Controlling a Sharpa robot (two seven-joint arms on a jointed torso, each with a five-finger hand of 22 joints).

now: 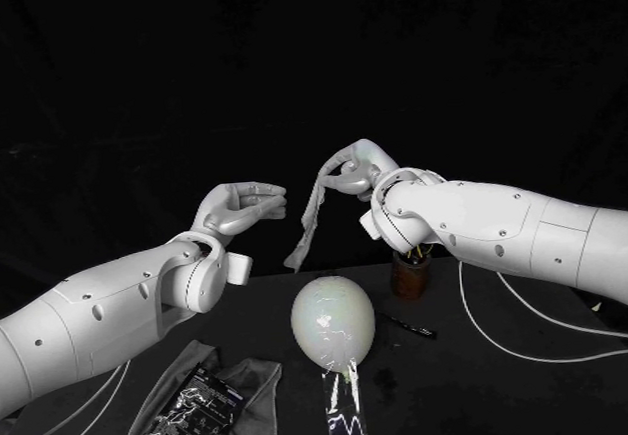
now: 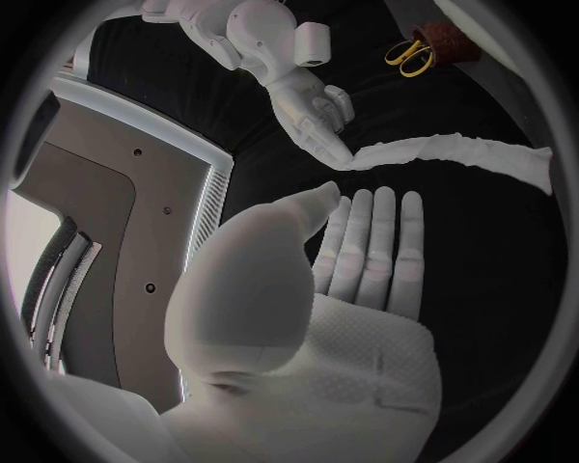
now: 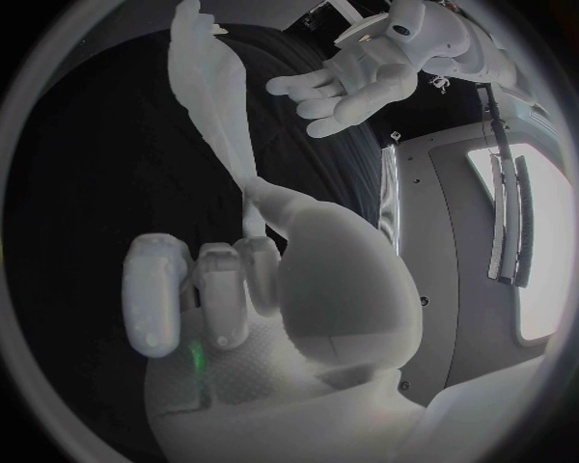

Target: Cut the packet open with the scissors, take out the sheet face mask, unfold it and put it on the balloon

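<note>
**Head view: a floppy mask [image 1: 307,223] hangs from the right hand [image 1: 352,170]**

The black worktop [image 1: 529,403] holds the balloon [image 1: 333,321], which lies near the middle. It looks very light, so I think it could roll or slide at a small push. It could pop too, so touch it softly.

The packet [image 1: 195,406] lies on a grey cloth [image 1: 246,383] near the left arm.

The mask is up in the air, apart from the balloon. The right hand pinches its top end, and the rest hangs down in one long, folded strip. It looks thin and soft. I think it is wet and slippery, and it may tear if pulled hard. A good place to take it is the loose bottom end, by one edge, pulling slowly to open the folds.

The left hand [image 1: 241,205] is beside the mask, not touching it. It holds nothing, and its fingers are stretched out.

The scissors [image 2: 410,56] stand in a brown holder [image 1: 409,276] behind the balloon.
</note>
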